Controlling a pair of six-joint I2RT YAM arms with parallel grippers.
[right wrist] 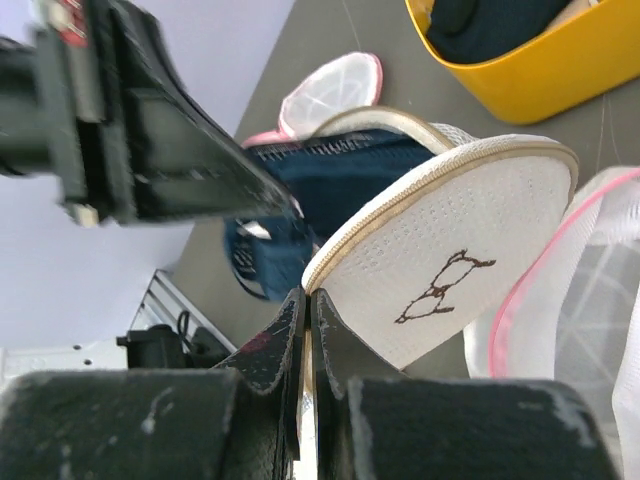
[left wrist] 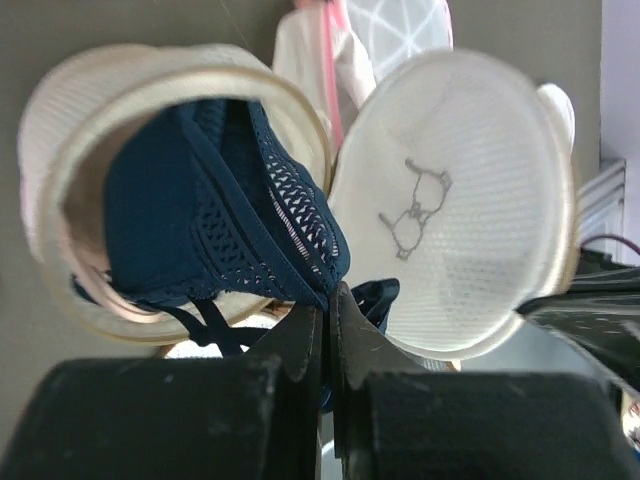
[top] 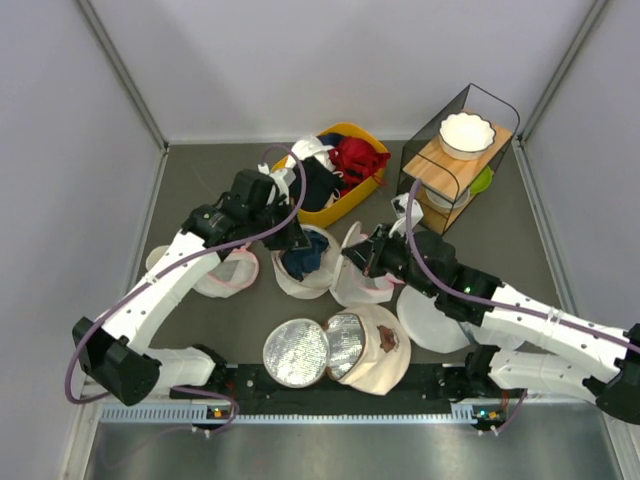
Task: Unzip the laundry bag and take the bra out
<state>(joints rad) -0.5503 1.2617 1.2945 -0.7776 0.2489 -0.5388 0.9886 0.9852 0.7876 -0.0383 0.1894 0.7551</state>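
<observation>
1. At the near table edge, by the arm bases: two flat mesh discs (top: 297,352). Not task items.
2. Mid-table: laundry bag (left wrist: 60,200) is already unzipped. The drum's mouth faces the L wrist cam, and the lid (right wrist: 450,250) w/ the glasses mark stands open beside it.
3. Right gripper (right wrist: 305,305): fingers pressed together on the lid's rim, holding it clear of the mouth.
4. Left gripper (left wrist: 328,310): fingers closed at the drum mouth, apparently pinching the hem of the bra (left wrist: 200,220). Contact is blurred, so the grip isn't certain. The bra is navy lace, mostly inside the drum, w/ one edge and straps spilling over the rim.
5. Step: unzip done, removal in hand. Next: L arm draws the bra out & away while R holds the lid back. Straps could snag on the rim, so pull steadily.
6. Far side: yellow tub (top: 340,190) of garments and a rack w/ a white bowl (top: 467,133). The rack isn't needed.
</observation>
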